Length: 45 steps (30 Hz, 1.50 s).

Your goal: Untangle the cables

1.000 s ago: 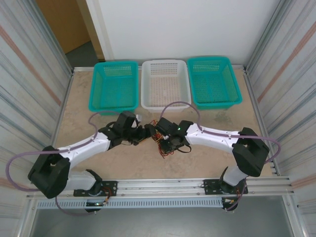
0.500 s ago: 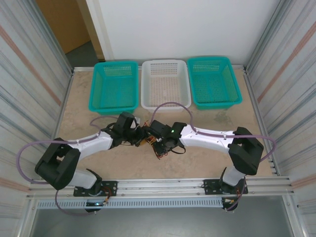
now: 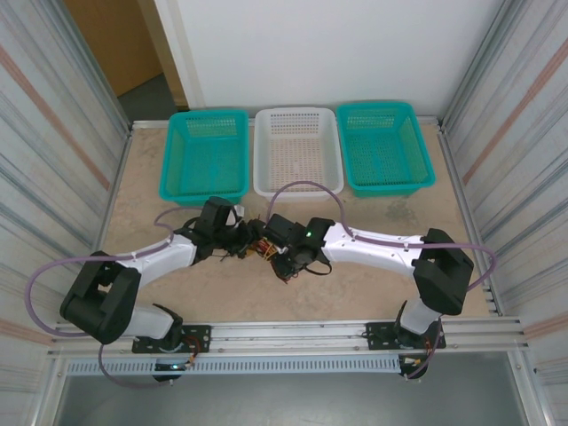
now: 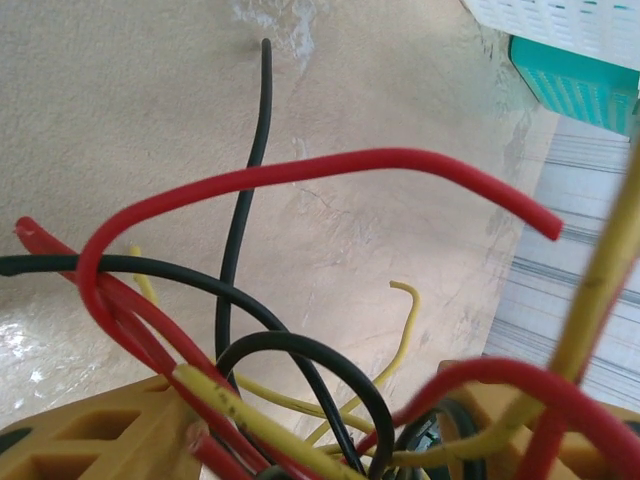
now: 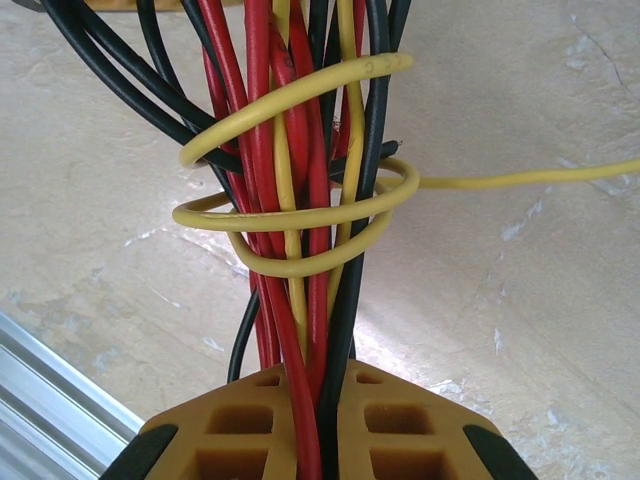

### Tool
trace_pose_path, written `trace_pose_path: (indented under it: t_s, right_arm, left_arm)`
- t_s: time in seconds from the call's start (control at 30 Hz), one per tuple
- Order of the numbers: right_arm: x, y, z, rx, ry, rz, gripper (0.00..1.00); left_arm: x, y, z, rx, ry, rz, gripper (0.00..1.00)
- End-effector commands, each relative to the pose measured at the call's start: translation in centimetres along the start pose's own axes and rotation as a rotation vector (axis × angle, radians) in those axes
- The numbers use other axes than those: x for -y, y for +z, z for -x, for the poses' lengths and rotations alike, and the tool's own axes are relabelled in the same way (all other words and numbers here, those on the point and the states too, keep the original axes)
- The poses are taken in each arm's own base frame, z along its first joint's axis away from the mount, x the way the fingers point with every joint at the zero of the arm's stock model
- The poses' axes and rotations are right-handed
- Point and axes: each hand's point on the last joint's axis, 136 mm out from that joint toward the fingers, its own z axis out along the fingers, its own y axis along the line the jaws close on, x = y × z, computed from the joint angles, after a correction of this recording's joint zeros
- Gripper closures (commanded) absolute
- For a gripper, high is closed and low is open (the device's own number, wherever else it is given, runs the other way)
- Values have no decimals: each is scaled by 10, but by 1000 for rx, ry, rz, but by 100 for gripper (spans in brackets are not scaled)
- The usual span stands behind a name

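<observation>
Seen from above, three plastic baskets line the far edge of the beige marbled table (image 3: 151, 177). They are the left teal basket (image 3: 206, 155), the white basket (image 3: 297, 151) and the right teal basket (image 3: 383, 146), and their perforated floors are in plain sight. The cables (image 3: 264, 251) bunch mid-table between the left claw (image 3: 244, 241) and the right claw (image 3: 273, 247).

At the left wrist, glossy red, black and yellow cables (image 4: 300, 175) arch over the tabletop. The left claw (image 4: 310, 440) is spread, and loose strands cross the gap between its ribbed orange fingers (image 4: 90, 435).

At the right wrist, the right claw (image 5: 305, 435) is clenched on a bundle of cables (image 5: 300, 200). Yellow loops coil round the red and black strands.
</observation>
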Motion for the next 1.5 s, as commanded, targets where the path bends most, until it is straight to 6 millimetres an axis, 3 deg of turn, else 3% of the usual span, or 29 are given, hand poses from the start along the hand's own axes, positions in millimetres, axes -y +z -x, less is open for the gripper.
trace_pose_path:
  t_s: [0.0, 0.1, 0.2, 0.27, 0.33, 0.4, 0.57, 0.67, 0.8, 0.87, 0.97, 1.07, 1.2, 1.47]
  right_arm:
    - [-11, -18, 16, 57, -33, 27, 94]
    - [-11, -20, 19, 65, -30, 24, 94]
    - [-9, -24, 21, 78, -18, 13, 90]
    - [-6, -31, 24, 95, -4, -2, 76]
    - [2, -43, 28, 133, 15, -41, 50]
    - [16, -64, 34, 198, 57, -94, 32]
    - [55, -125, 44, 343, 283, -99, 18]
    - [75, -143, 45, 424, 443, -82, 14]
    - [69, -145, 47, 488, 528, 26, 15]
    - [69, -139, 48, 451, 590, 76, 18]
    - [60, -117, 54, 328, 658, 281, 28]
    - [48, -118, 62, 350, 637, 393, 27]
    - [36, -134, 65, 395, 582, 439, 26]
    - [43, -165, 48, 505, 506, 345, 21]
  left_arm:
    - [2, 3, -9, -39, 18, -11, 44]
    - [3, 3, -11, -40, 7, -22, 67]
    - [6, 1, -8, -33, 11, -28, 80]
    - [11, -2, -6, -31, 18, -38, 87]
    - [16, -6, -2, -21, 27, -53, 92]
    - [21, -12, 3, -2, 38, -72, 96]
    - [46, -33, 11, 49, 134, -143, 100]
    - [66, -45, 10, 76, 199, -223, 100]
    - [87, -56, 3, 100, 283, -296, 100]
    - [100, -60, -4, 98, 345, -335, 100]
    - [116, -66, -17, 106, 448, -385, 100]
    - [131, -75, -29, 134, 536, -466, 100]
    - [145, -92, -31, 184, 575, -552, 100]
    - [157, -105, -38, 203, 631, -646, 100]
